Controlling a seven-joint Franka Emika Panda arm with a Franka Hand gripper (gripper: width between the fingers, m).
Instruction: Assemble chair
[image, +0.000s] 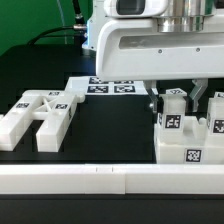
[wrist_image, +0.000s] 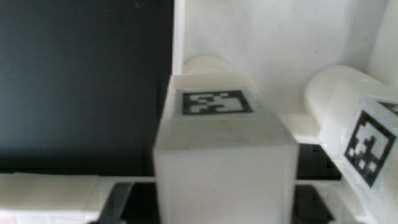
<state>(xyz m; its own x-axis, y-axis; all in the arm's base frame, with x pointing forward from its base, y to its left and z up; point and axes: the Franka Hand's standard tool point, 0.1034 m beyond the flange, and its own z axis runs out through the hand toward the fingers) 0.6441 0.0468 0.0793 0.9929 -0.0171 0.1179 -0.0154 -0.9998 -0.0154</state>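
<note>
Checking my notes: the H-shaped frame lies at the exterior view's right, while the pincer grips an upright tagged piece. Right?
Not quite: the exterior view shows the H-shaped frame at its left, not right. The pincer does grip the upright tagged piece.

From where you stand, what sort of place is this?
Likely a robotics lab bench: a black table, a marker board of printed tags, and a robot gripper closed on a tagged white block.
</note>
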